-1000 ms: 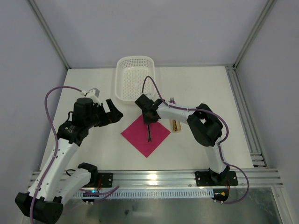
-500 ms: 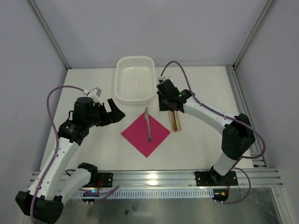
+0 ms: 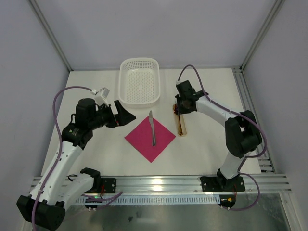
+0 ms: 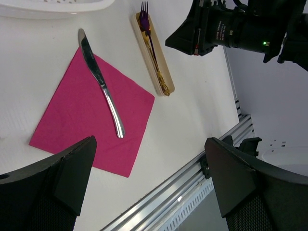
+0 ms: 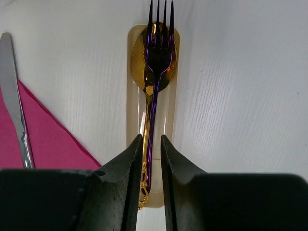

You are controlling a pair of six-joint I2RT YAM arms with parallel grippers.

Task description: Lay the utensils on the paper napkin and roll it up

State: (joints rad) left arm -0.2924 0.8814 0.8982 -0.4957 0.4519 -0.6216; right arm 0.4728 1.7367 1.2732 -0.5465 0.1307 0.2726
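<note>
A big white bench [image 3: 216,86] fills the middle of the top view. The left arm [image 3: 72,139] bends in from the left side and the right arm [image 3: 216,113] from the right. A white basket [image 3: 139,61] sits at the top middle.

Below the basket, in the middle, lies the pink paper napkin [image 3: 144,142], flat, with one corner pointing up. Just to its right is a long beige strip [image 3: 182,131].

A grey knife [image 3: 152,129] lies on the napkin. Its tip pokes out past the top corner onto the bench. A dark purple fork [image 5: 159,43] lies on top of a gold spoon [image 5: 139,53] on the strip.

The left fingers [image 4: 62,178] are wide apart and hold nothing, up in the air left of the napkin. The right fingers [image 5: 126,168] are almost together, with a thin gap. The fork's handle shows through that gap.
</note>
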